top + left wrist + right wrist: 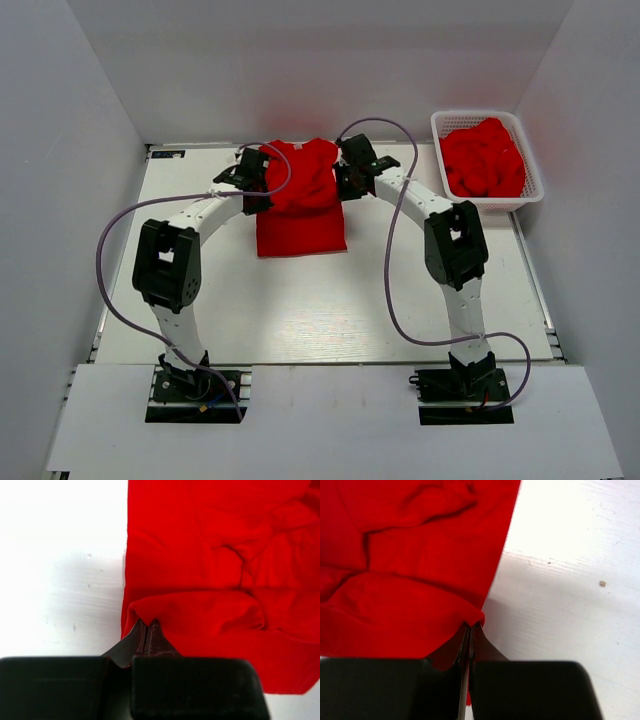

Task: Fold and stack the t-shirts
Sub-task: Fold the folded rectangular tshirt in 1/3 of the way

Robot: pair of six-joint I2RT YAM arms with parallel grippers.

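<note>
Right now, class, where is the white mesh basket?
In the top view, the basket sits on the table, far right corner, holding crumpled red t-shirts.

The shirt (pixel 300 205) at upper centre is plain bright red, no print. The shirts (pixel 483 160) at upper right are the same red, in a white mesh basket (pixel 462 122). The table (pixel 330 310) is white. The left arm (pixel 190 215) and right arm (pixel 420 200) are white with black joints. The cables (pixel 100 262) are lilac. The left gripper (pixel 147 626) and right gripper (pixel 471 627) are black.
</note>
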